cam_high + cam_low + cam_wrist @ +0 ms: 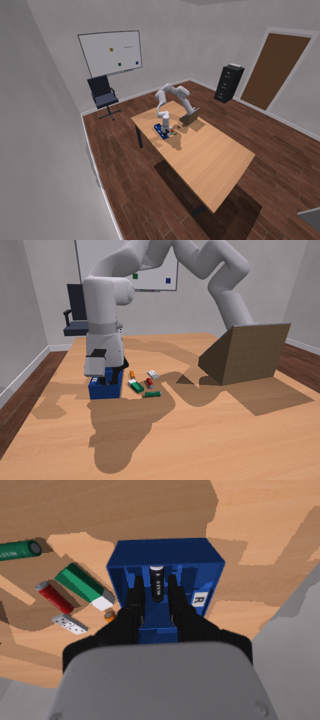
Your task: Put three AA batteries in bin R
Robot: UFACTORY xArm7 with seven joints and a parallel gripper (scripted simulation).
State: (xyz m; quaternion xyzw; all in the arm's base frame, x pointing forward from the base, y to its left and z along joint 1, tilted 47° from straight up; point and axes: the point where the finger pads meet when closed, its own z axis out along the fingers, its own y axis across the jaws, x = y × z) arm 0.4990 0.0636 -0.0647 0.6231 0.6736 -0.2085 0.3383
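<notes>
I see my black two-fingered gripper (pixel 155 592) lowered into the blue plastic bin marked R (pixel 200 567) on the wooden desk (pixel 206 420), fingers spread slightly, the black AA battery (pixel 156 582) loose between them.

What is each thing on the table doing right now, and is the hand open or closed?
Hand: open, down inside the bin, gripping nothing.
Black battery: in the bin, loose between the fingers.
Blue bin marked R: standing on the table.
Green battery: lying on the table.
Red battery: lying on the table.
Orange battery: lying on the table.
Green and white block: lying on the table.
White dotted tile: lying flat.
</notes>
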